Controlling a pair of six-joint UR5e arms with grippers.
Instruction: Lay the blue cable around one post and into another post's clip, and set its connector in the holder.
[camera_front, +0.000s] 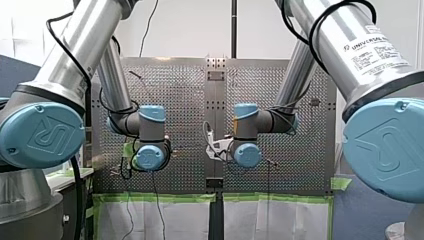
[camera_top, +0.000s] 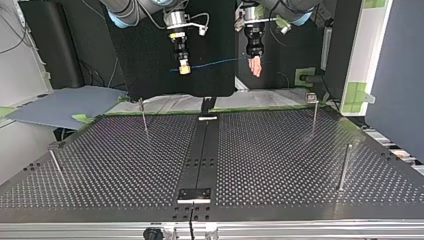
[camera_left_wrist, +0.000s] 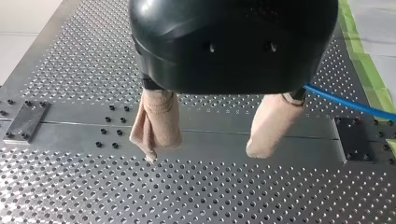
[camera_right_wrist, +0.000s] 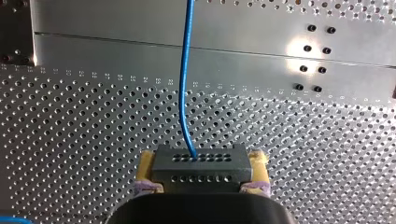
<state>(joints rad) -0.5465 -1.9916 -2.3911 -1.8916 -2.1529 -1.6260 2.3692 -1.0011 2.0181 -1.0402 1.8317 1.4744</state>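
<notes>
Yellow-padded right hand (camera_right_wrist: 203, 158) tight on the connector (camera_right_wrist: 200, 170); beige-fingered left hand (camera_left_wrist: 203, 154) agape; both aloft, downward-pointed.

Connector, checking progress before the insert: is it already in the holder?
No, the connector is clamped between my right gripper's yellow-padded jaws, with the blue cable running out of it.

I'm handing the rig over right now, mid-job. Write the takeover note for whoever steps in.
My right gripper: shut on the connector, yellow pads on either side, held above the table.
My left gripper: open, with nothing between its beige fingers. The blue cable comes out from behind one finger.
The cable spans the air between the two grippers, and the posts stand bare.
Done: connector in hand.
Left: route the cable around one post, clip it in another, seat the connector.
</notes>
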